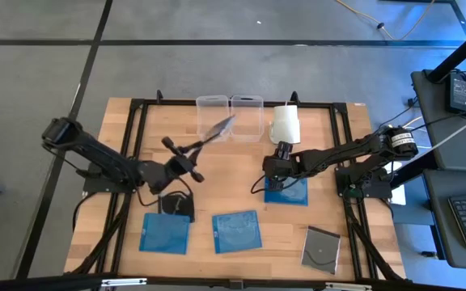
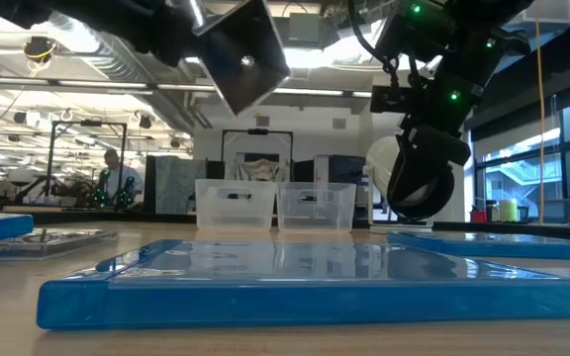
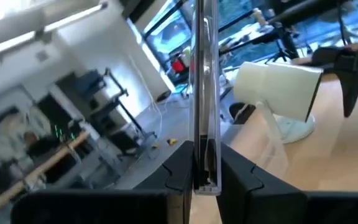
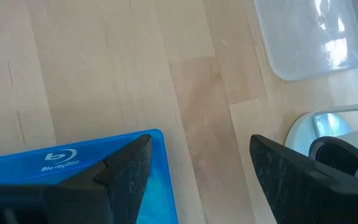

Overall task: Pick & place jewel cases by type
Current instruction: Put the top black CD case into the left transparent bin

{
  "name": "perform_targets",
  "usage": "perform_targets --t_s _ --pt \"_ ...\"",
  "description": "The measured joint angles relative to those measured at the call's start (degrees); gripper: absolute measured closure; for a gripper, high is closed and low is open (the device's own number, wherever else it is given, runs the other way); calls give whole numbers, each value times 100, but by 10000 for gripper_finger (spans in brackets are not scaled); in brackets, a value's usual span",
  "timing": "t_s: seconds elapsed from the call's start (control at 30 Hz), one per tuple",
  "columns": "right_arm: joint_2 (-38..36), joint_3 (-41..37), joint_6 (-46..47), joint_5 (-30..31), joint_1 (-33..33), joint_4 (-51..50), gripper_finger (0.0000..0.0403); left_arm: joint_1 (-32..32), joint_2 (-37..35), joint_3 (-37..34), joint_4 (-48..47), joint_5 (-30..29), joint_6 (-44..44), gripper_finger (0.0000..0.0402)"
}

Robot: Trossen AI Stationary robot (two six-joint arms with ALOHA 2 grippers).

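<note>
My left gripper (image 1: 199, 146) is shut on a dark grey, clear jewel case (image 1: 218, 127), high over the table's middle near two clear bins. In the left wrist view the case (image 3: 202, 74) shows edge-on. A second dark case (image 1: 176, 204) lies flat under the left arm, and a third (image 1: 322, 249) lies at the near right. Two blue cases (image 1: 166, 233) (image 1: 237, 231) lie flat near the front edge. My right gripper (image 1: 279, 175) stands open just above a third blue case (image 4: 67, 163), touching nothing. My left gripper pinches the case's two flat faces between its two fingers (image 3: 178, 169), at the edge nearest the wrist (image 3: 205, 163). The fingers come level from the table's left. The case is lifted clear and stands on edge, tilted with a corner low (image 2: 228, 104).
Two clear bins (image 1: 214, 115) (image 1: 247, 115) stand side by side at the far middle. A white cylinder roll (image 1: 285, 124) on a round base stands right of them, close to the right gripper. Bare wood lies between the cases.
</note>
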Motion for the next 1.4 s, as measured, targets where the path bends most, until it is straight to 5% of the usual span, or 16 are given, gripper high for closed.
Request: perform_targets --t_s 0.5,0.93,1.4 --pt "8 -42 154 -12 0 154 130 1724 -30 0 -2399 832 2774 355" --pt "11 -46 153 -13 0 267 130 2667 336 2 -2463 1653 5944 355" --pt "11 -49 153 -9 0 358 130 3173 921 7 -1649 1234 5595 355"
